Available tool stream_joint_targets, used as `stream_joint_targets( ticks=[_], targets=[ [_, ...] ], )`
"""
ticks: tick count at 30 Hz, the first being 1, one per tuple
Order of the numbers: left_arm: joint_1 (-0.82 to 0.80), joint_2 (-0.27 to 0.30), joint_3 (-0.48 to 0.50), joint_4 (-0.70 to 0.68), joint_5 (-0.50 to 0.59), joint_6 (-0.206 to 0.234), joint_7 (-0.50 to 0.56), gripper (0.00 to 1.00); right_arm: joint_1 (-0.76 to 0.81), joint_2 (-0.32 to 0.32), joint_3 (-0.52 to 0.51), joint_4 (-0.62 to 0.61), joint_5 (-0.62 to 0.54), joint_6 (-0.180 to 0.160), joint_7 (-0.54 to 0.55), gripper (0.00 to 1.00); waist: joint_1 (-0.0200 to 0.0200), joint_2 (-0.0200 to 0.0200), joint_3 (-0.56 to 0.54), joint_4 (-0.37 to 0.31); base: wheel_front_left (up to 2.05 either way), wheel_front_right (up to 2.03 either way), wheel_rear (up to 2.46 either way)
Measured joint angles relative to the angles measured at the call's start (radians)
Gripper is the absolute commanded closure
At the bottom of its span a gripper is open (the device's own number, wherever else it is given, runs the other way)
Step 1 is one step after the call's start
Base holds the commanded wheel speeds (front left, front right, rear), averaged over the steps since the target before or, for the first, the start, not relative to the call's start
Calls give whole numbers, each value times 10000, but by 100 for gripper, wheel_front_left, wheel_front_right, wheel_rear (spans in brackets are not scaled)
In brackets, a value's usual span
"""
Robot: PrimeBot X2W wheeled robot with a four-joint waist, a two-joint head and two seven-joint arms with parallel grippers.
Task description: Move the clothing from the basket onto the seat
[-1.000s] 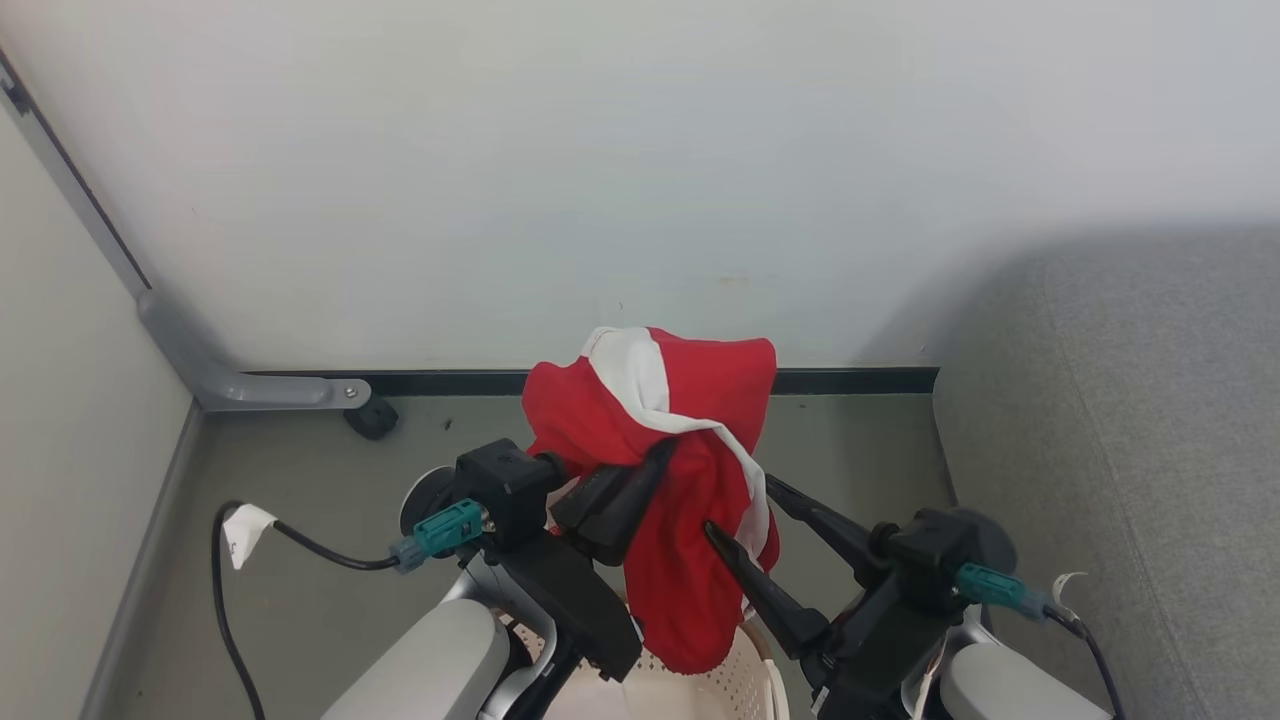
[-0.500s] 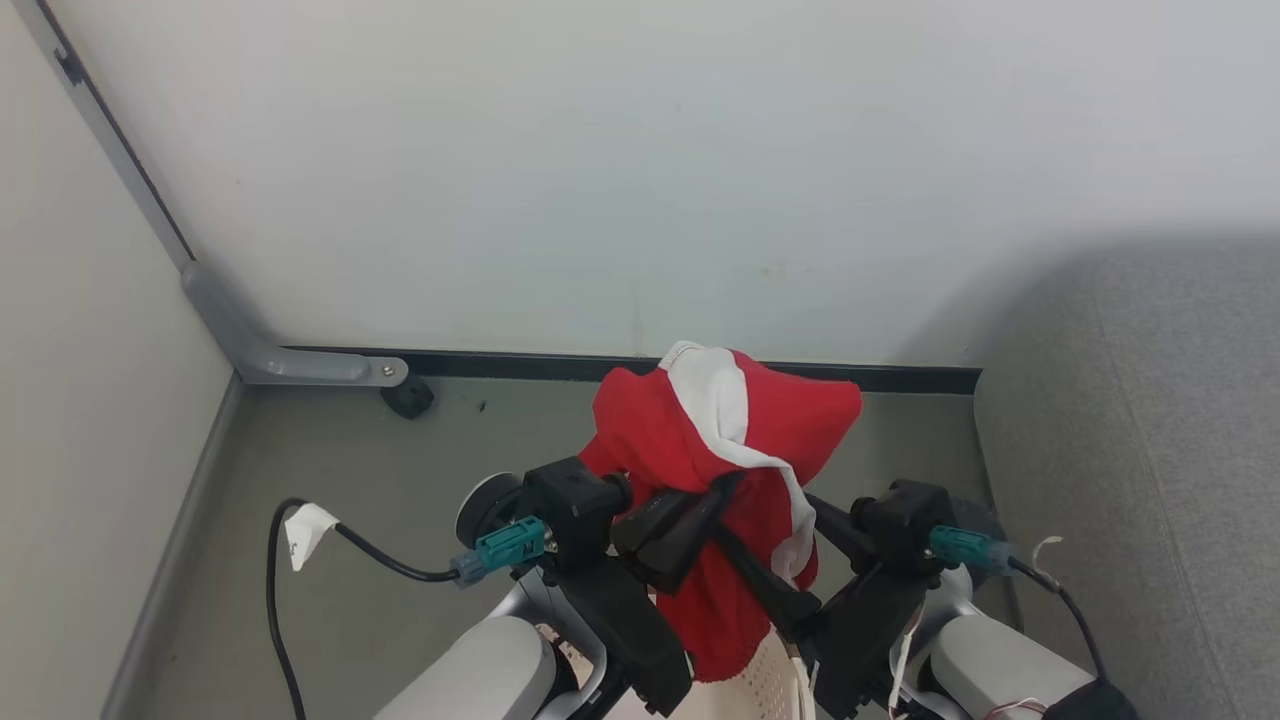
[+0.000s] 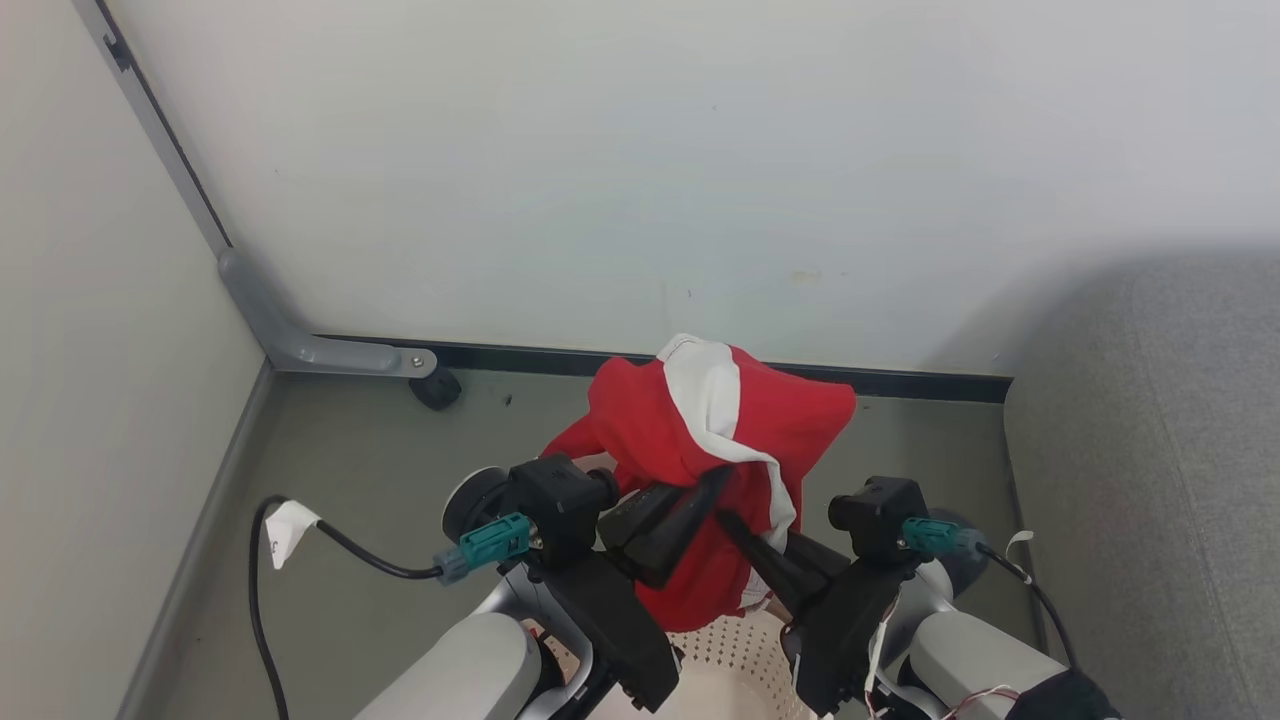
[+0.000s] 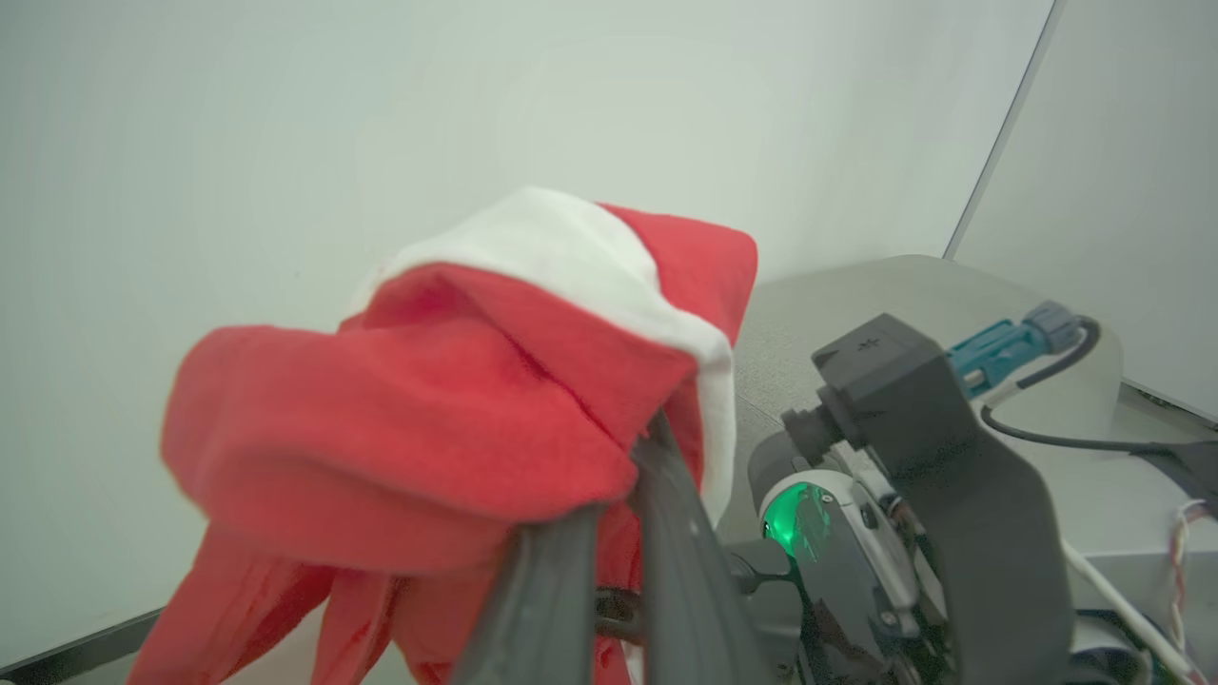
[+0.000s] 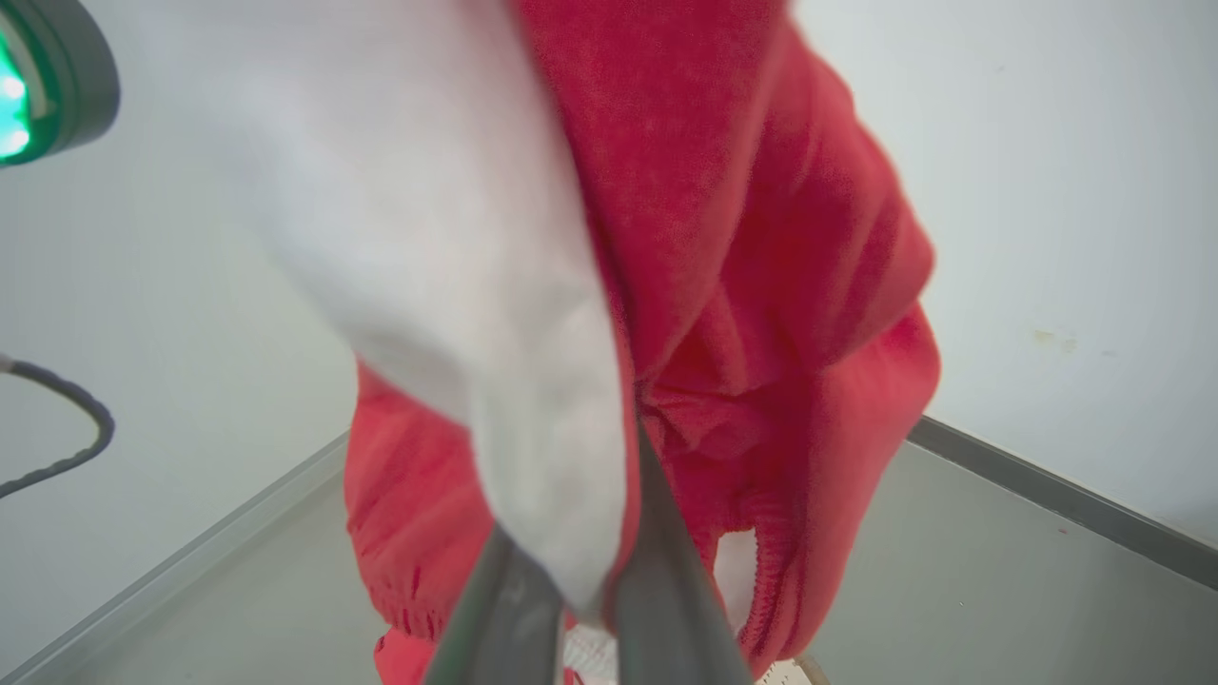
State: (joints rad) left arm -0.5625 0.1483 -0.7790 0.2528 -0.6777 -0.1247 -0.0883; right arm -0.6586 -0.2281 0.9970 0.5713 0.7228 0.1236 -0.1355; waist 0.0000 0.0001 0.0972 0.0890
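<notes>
Where the two arms meet at the lower middle of the head view, a bright red soft fabric garment (image 3: 720,440) with a broad white band hangs bunched above a cream perforated plastic laundry basket (image 3: 735,655). The basket wall shows at the bottom edge, between the pale forearms. Whether the garment's lowest fold touches the basket cannot be told.

Reaching in from the lower left, the left gripper (image 3: 715,478) has its two long dark fingers drawn together on a fold of the garment. In the left wrist view, red cloth is heaped over and around those fingers, filling the centre and left of the frame.

Coming from the lower right, the right gripper (image 3: 725,520) slants up to the left into the cloth just below the left one. In the right wrist view its fingers (image 5: 657,590) are nearly touching, with the white band pinched between them, and red folds drape to the right.

At the right edge of the head view, a large grey woven-fabric sofa seat cushion (image 3: 1150,480) lies well apart from the garment. A grey floor (image 3: 380,450) and a pale wall (image 3: 640,180) lie behind, and a black cable (image 3: 350,550) with a white tag sits at the lower left.
</notes>
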Motion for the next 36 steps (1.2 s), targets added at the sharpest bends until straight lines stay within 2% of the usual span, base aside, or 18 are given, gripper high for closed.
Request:
stream_joint_targets(
  ticks=[7,14,24,25,26,27,36],
  targets=[
    [147,98,286,104,-92,125,0,100,-68,-44,-15,201,286,0,-522,100,0,0,-29,-75,0,0,0],
    [702,531,596,213,-167,372,-31,100,-66,-107,-199,255,522,0,-855,100,0,0,-53,-380,0,0,0],
    [1303,627,336,217,-174,368,-31,100,-33,-276,-1009,190,606,2,-1097,100,0,0,-84,-869,0,0,0],
    [1318,608,328,219,-176,368,-31,79,-12,-311,-1099,159,606,12,-1101,100,0,0,-92,-917,0,0,0],
    [1330,581,326,217,-176,372,-42,45,22,-328,-1177,115,610,12,-1126,100,0,0,-102,-965,0,0,0],
    [1359,556,326,211,-176,374,-77,0,75,-336,-1248,59,614,12,-1126,100,0,0,-112,-1015,0,0,0],
    [1582,675,253,-73,-217,384,-119,0,527,-819,-2155,-416,616,-105,-1131,100,0,0,-180,-1510,0,0,0]
  ],
)
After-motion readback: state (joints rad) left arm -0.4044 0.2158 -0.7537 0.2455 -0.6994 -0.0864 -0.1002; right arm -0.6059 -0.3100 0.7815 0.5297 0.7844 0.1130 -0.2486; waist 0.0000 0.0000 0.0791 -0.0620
